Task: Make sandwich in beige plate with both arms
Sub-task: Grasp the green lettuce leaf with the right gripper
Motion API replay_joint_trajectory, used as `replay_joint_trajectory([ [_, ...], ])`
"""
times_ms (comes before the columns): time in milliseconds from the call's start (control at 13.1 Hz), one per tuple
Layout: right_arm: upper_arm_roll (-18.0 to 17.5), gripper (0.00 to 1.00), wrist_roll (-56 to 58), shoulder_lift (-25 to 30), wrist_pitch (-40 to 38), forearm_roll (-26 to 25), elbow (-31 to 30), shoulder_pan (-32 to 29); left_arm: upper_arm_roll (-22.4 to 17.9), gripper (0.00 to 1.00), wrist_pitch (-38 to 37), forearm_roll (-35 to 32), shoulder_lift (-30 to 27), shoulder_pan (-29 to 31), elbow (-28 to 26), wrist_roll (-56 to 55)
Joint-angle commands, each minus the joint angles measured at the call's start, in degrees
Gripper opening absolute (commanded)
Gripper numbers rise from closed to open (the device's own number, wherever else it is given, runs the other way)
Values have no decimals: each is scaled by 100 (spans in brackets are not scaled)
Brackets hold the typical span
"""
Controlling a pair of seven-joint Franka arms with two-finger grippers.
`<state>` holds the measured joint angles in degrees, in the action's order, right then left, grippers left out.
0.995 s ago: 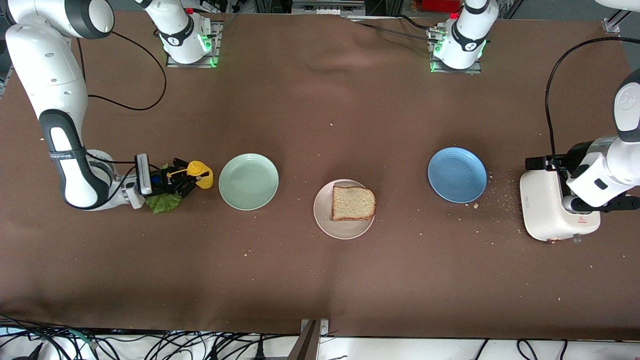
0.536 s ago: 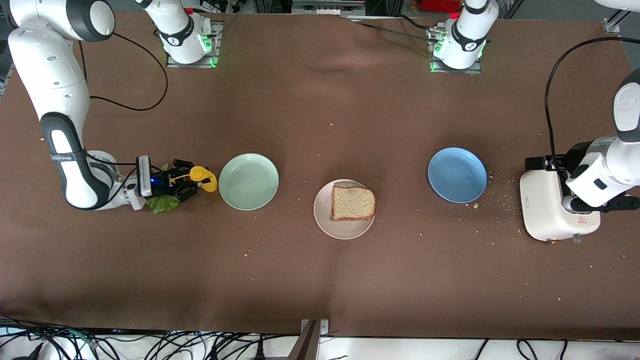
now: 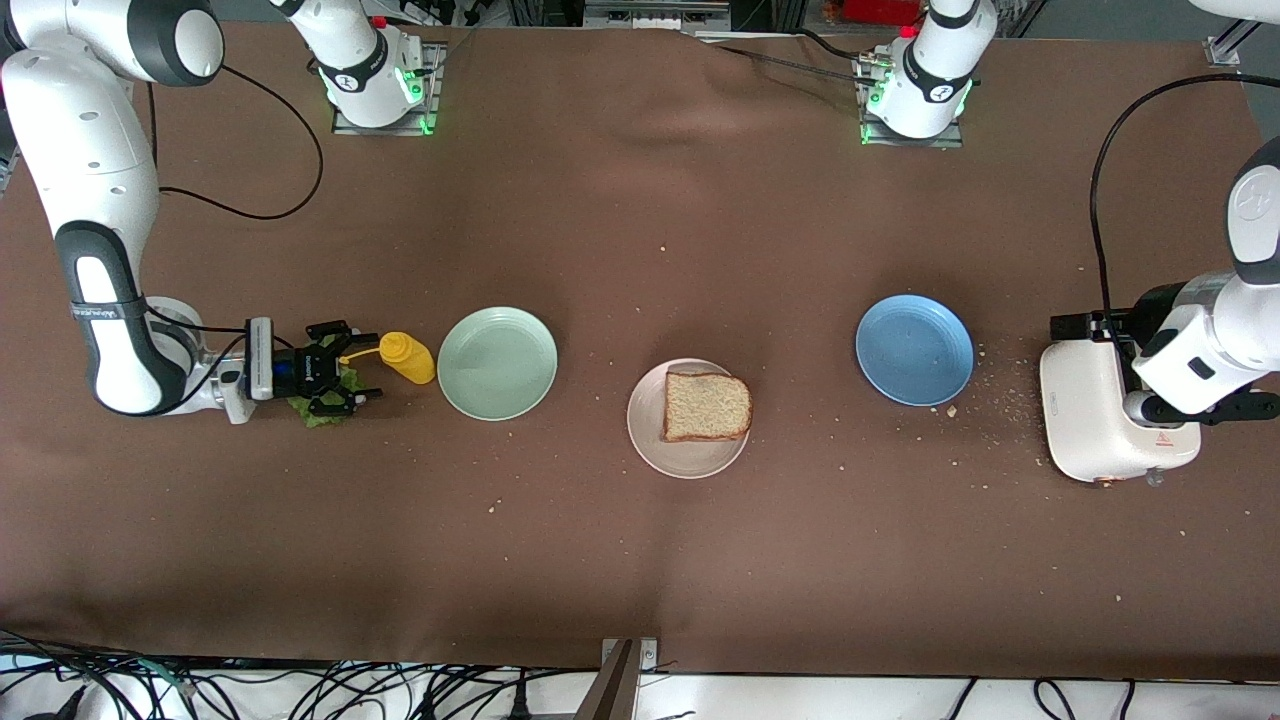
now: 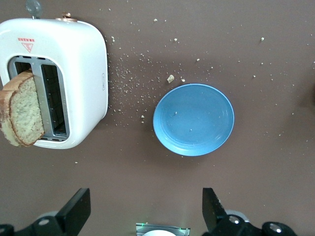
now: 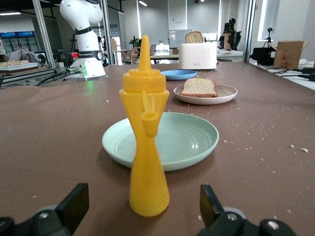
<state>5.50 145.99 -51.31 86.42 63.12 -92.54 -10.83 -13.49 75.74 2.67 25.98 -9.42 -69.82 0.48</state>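
1. Beige plate [image 3: 688,445] near the middle of the table [image 3: 640,560], closer to the front camera than the two other plates; one slice of brown bread [image 3: 707,405] lying flat on it — no lettuce, no second slice on top.
2. Mint-green plate [image 3: 497,362] toward the right arm's end, nothing in it.
3. Blue plate [image 3: 914,349] toward the left arm's end, holding only a few crumbs.
4. White toaster [image 3: 1090,420] near the table edge at the left arm's end, a second bread slice [image 4: 20,115] standing in one slot, the other slot bare; crumbs [image 3: 1000,385] scattered between toaster and blue plate.
5. Yellow squeeze bottle [image 3: 407,357] upright just beside the mint-green plate, on the side toward the right arm's end.
6. Green lettuce leaf [image 3: 320,412] on the table under the right gripper, mostly hidden by it.
7. Right gripper [image 3: 362,367] low over the table, fingers [image 3: 345,329] spread wide and released — bottle standing free just off the fingertips, not touched.
8. Left gripper [image 4: 146,211] up over the toaster and the table beside it, fingers wide apart, holding nothing; left arm [image 3: 1215,335] waiting.
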Motion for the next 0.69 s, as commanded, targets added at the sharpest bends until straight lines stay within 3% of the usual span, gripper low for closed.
replay_joint_trajectory([
  [0,179,100,-665,270,155,-316,69,28,5,100,2,-214,-93,-33,-93,-22],
  [383,258,100,-2861,1104,681,-1247,236,19,5,100,2,-214,-93,-25,-93,-13],
  [612,250,100,-4399,1561,1497,-2178,228,203,5,100,2,-214,-93,-25,-93,-13],
])
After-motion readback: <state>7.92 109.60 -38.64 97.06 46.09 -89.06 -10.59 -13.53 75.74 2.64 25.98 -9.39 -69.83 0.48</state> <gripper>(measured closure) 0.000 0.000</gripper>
